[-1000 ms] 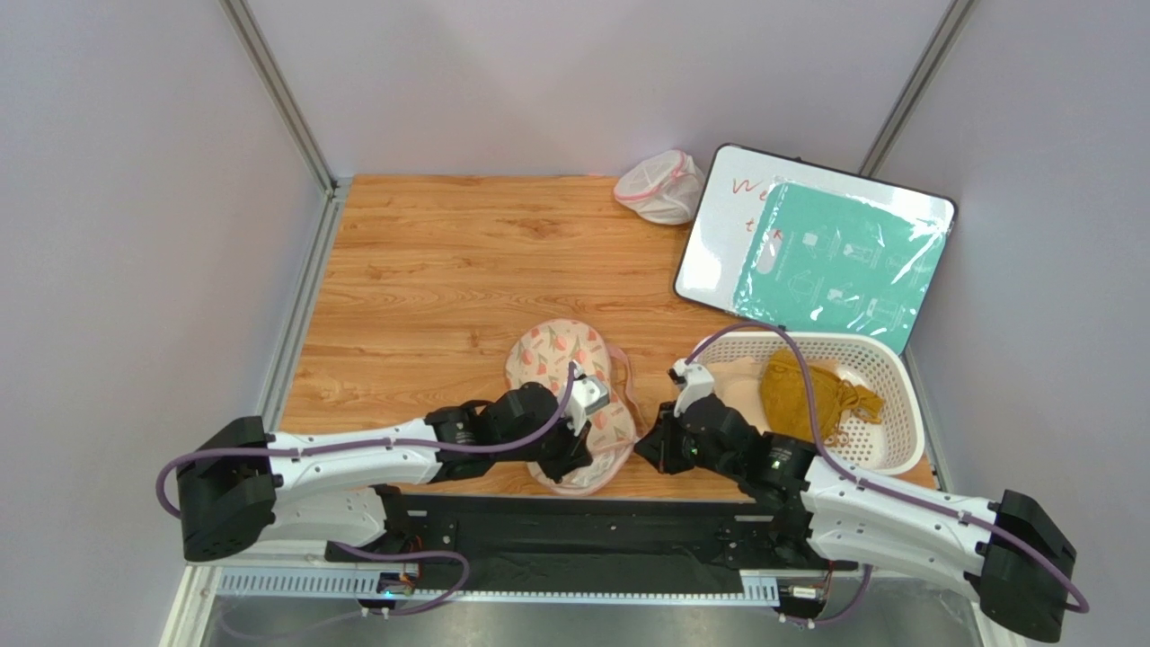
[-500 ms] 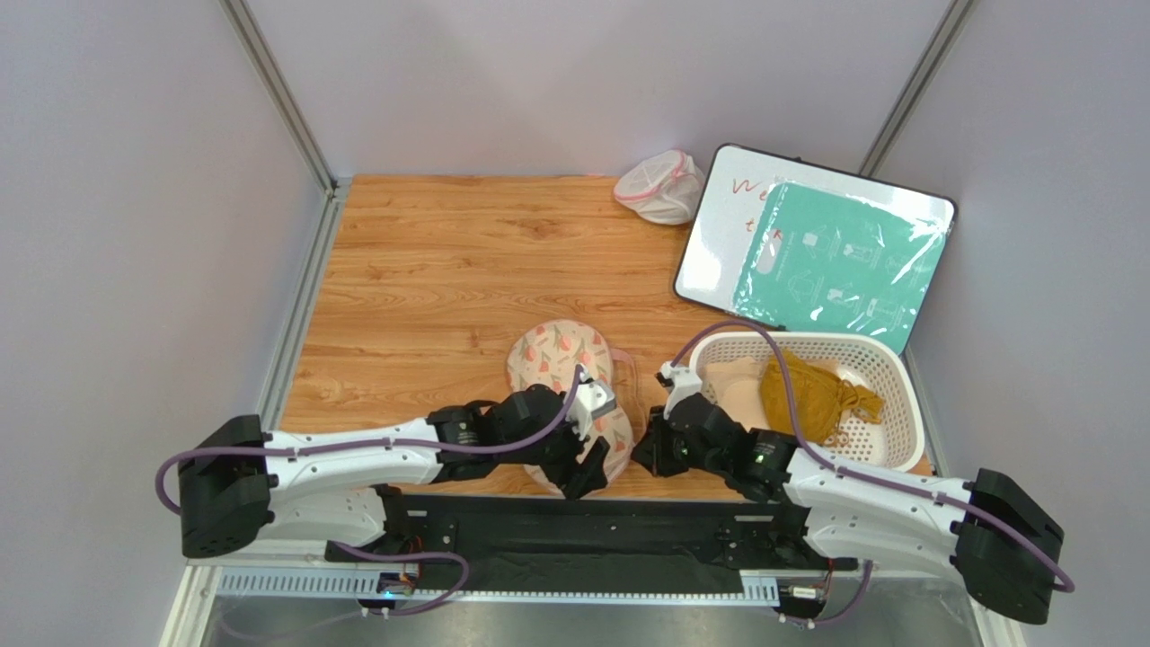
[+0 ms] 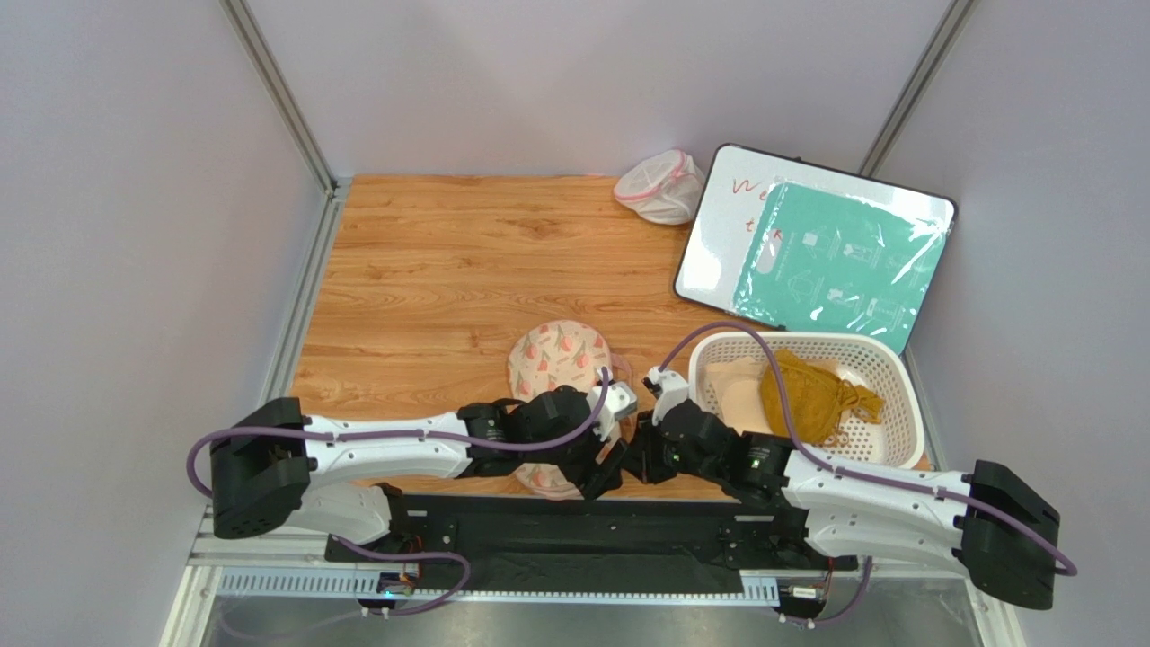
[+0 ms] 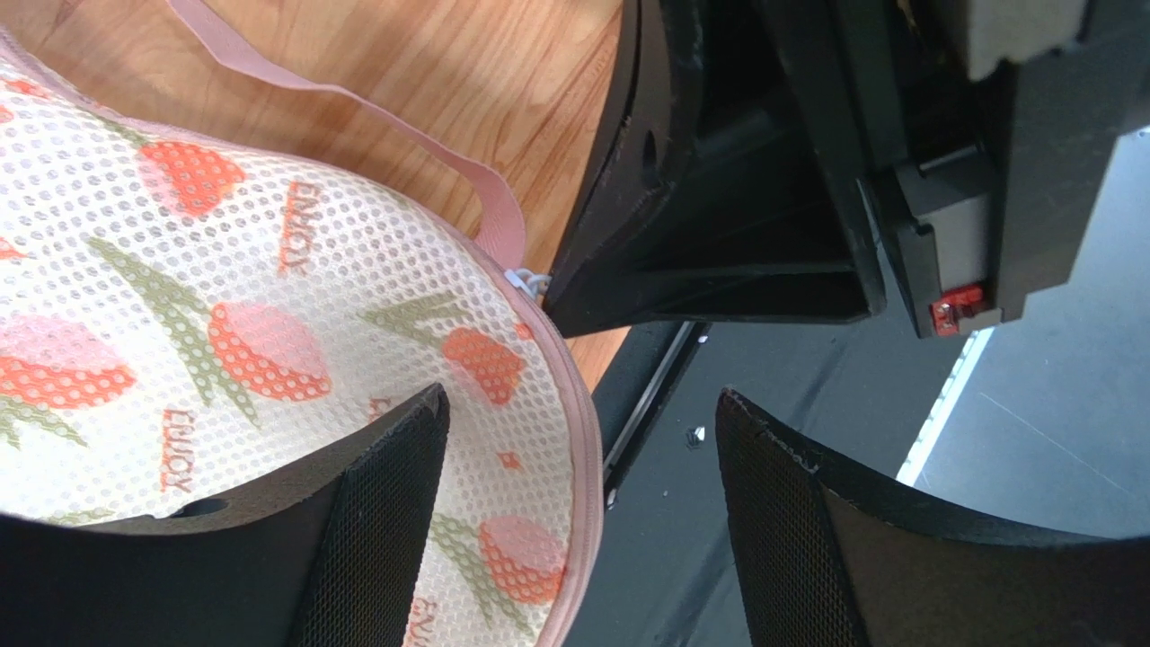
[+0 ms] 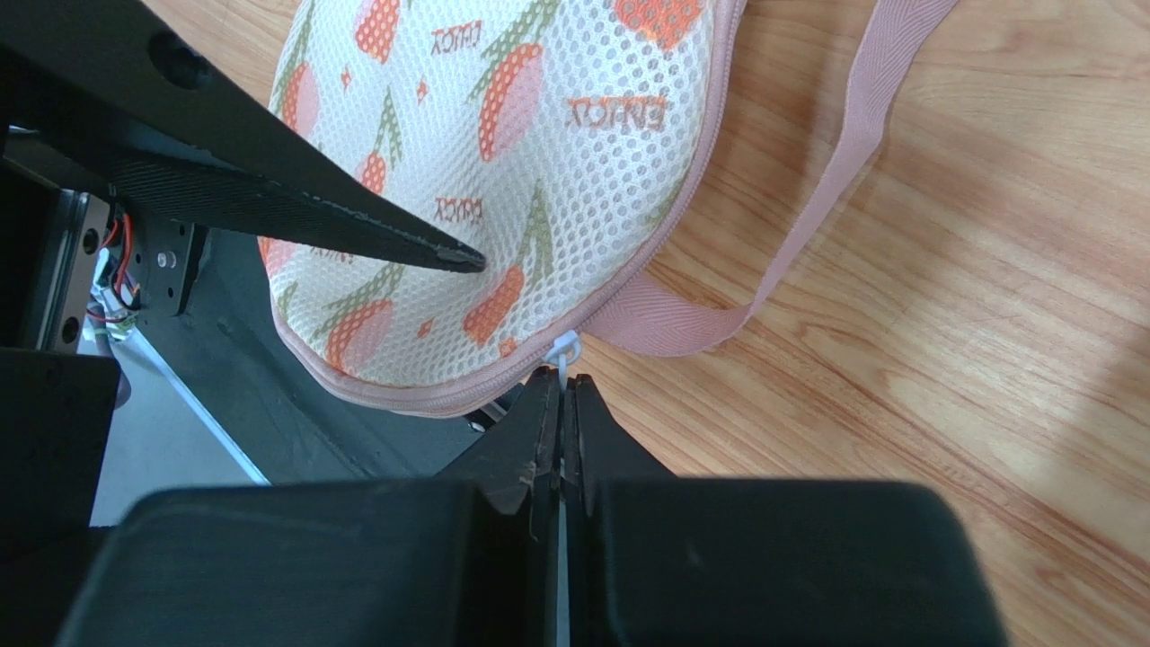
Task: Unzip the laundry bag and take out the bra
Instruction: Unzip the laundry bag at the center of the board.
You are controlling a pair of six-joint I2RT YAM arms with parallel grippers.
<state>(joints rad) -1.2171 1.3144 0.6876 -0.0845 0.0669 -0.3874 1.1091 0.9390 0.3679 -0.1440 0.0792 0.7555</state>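
The laundry bag (image 3: 556, 356) is a cream mesh pouch with orange-pink and green print, lying at the table's near edge and overhanging it. My right gripper (image 5: 564, 387) is shut on the small white zipper pull (image 5: 564, 352) at the bag's pink rim. In the top view the right gripper (image 3: 641, 452) sits just right of the bag. My left gripper (image 4: 581, 401) is open, and the bag's pink-edged rim (image 4: 574, 445) lies between its fingers, one finger over the fabric. From above, the left gripper (image 3: 604, 456) is at the bag's near right corner. The bra is hidden.
A pink strap (image 5: 837, 162) trails from the bag over the wood. A white basket (image 3: 902, 391) with a mustard cloth (image 3: 810, 394) stands at the right. A whiteboard (image 3: 702, 250) with a teal sheet and a small white mesh pouch (image 3: 662, 186) are at the back.
My left gripper was shut and now stands open over the bag's rim. Both grippers have drawn together at the bag's near right corner. The bag has barely moved.
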